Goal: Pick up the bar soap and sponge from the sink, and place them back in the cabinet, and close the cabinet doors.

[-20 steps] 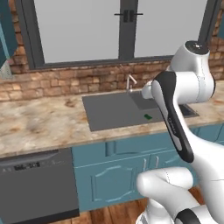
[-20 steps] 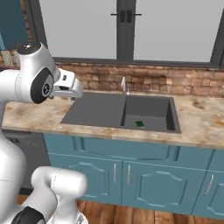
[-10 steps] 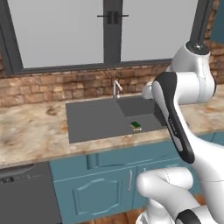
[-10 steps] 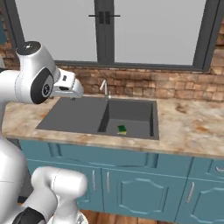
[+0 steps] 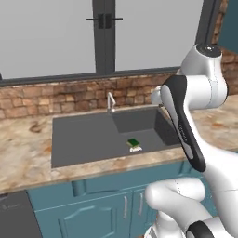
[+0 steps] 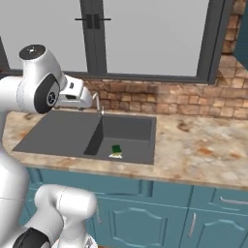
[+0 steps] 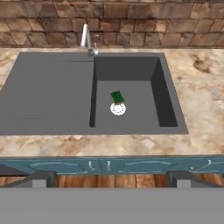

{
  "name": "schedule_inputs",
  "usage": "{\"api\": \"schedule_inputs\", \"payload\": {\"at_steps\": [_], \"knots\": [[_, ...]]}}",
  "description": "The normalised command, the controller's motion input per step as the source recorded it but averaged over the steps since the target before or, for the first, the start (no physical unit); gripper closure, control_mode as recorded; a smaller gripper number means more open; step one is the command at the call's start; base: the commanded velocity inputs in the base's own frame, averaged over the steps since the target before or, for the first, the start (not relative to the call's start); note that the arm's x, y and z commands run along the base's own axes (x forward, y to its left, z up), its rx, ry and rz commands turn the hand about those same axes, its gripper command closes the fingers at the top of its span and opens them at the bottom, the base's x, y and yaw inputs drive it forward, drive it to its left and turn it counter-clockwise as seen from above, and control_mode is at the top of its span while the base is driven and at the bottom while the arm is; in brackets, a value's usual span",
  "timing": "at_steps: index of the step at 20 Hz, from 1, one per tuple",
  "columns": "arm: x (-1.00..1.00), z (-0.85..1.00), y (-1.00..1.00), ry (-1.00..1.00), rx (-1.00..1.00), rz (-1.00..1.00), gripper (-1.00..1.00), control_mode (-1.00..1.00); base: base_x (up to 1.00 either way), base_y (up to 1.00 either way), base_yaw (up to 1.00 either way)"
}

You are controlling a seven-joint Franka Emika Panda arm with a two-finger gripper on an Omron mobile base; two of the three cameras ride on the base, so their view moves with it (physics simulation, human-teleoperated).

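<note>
Above the sink [image 7: 52, 105] the way down is open. The faucet [image 7: 86, 40] stands at its back rim, beside the basin's left corner. Inside the basin, the sponge [image 7: 116, 96] lies touching the drain [image 7: 118, 108], walls close around.

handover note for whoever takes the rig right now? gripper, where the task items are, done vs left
Gripper: open, empty, held high in front of the counter, looking down at the dark grey rectangular sink.
Green-and-yellow sponge: lying on the floor of the deep basin, right next to the white round drain; also seen in the left base view and right base view.
Pinkish-brown bar soap: I cannot make it out in the sink.
Tall teal cabinet and its doors: can't report their state.
Done: nothing picked up yet.
Left: grab the sponge, locate the soap, put both in the cabinet, close the doors.
</note>
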Motion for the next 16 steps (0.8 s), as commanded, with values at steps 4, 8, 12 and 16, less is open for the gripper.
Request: {"api": "schedule_inputs", "payload": {"at_steps": [4,8,12,16], "knots": [[0.0,0.0,0.0,0.0,0.0,0.0,-1.0,1.0,0.2,-0.51,0.0],[0.0,0.0,0.0,0.0,0.0,0.0,-1.0,1.0,0.21,-0.52,0.0],[0.0,0.0,0.0,0.0,0.0,0.0,-1.0,1.0,0.31,-0.48,0.0],[0.0,0.0,0.0,0.0,0.0,0.0,-1.0,1.0,0.42,-0.36,0.0]]}}
